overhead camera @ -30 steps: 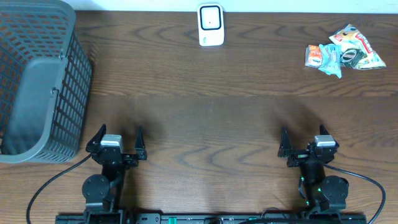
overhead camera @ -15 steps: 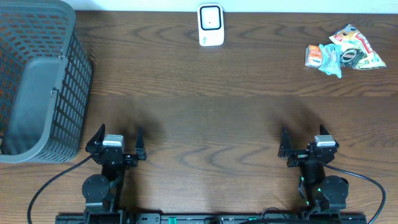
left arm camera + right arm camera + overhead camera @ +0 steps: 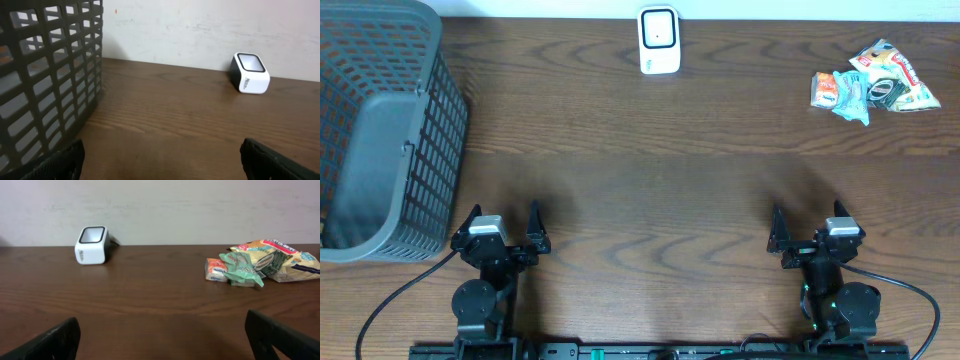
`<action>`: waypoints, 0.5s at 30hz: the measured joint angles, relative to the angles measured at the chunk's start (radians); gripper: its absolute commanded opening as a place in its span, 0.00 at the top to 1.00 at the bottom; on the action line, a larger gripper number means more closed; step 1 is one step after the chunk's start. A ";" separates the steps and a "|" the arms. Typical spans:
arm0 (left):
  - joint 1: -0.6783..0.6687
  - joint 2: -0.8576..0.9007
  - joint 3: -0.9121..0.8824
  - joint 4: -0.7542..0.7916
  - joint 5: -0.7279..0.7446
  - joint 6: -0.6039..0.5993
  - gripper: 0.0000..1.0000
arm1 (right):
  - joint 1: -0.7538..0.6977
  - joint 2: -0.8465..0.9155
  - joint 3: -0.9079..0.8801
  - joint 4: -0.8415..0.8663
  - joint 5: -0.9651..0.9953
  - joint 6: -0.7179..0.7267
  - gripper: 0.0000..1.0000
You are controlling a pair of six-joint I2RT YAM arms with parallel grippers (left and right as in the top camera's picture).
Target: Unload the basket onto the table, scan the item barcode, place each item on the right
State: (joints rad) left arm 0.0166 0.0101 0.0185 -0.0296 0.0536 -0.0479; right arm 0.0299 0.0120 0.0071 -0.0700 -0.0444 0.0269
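A white barcode scanner (image 3: 659, 40) stands at the table's far edge, and shows in the left wrist view (image 3: 250, 73) and the right wrist view (image 3: 92, 245). A pile of crumpled snack packets (image 3: 873, 82) lies at the far right, colourful in the right wrist view (image 3: 260, 260). My left gripper (image 3: 503, 217) rests near the front left, open and holding nothing, its black fingertips (image 3: 60, 162) wide apart. My right gripper (image 3: 807, 218) sits at the front right, also open and holding nothing, far from the packets. Its fingertips (image 3: 280, 337) frame bare wood.
A tall grey mesh basket (image 3: 380, 130) fills the back left corner, close to the left arm, and its wall (image 3: 45, 75) takes up the left side of the left wrist view. A pale wall runs behind the table's far edge.
The left gripper has swung slightly to the left, toward the basket. The right arm and everything on the table have stayed put.
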 measured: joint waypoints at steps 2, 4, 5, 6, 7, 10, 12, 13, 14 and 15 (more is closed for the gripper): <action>-0.008 0.000 0.000 0.000 0.000 0.005 0.02 | 0.000 0.000 0.000 0.000 0.000 0.000 0.01; -0.019 0.000 0.000 0.000 0.000 0.016 0.02 | 0.000 0.000 0.000 0.000 0.000 0.000 0.01; -0.024 0.000 0.000 0.000 0.000 0.022 0.02 | 0.000 0.000 0.000 0.000 0.000 0.000 0.01; -0.027 0.000 0.000 0.000 0.000 0.023 0.02 | 0.000 0.000 0.000 0.000 0.000 0.000 0.01; -0.031 0.000 0.000 0.000 0.000 0.026 0.03 | 0.000 0.000 0.000 0.000 0.000 0.000 0.01; -0.032 0.000 0.000 0.000 0.000 0.027 0.03 | 0.000 0.000 0.000 0.000 0.000 0.000 0.01; -0.032 0.000 0.000 0.000 0.000 0.030 0.02 | 0.000 0.000 0.000 0.000 0.000 0.000 0.01; -0.032 0.000 0.000 0.000 0.000 0.030 0.02 | 0.000 0.000 0.000 0.000 0.000 0.000 0.01; -0.032 0.000 0.000 0.000 0.000 0.030 0.02 | 0.000 0.000 0.000 0.000 0.000 0.000 0.01; -0.032 0.000 0.000 0.000 0.000 0.030 0.02 | 0.000 0.000 0.000 0.000 0.000 0.000 0.01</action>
State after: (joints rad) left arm -0.0154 0.0101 0.0185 -0.0299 0.0532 -0.0177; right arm 0.0299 0.0120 0.0071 -0.0700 -0.0444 0.0265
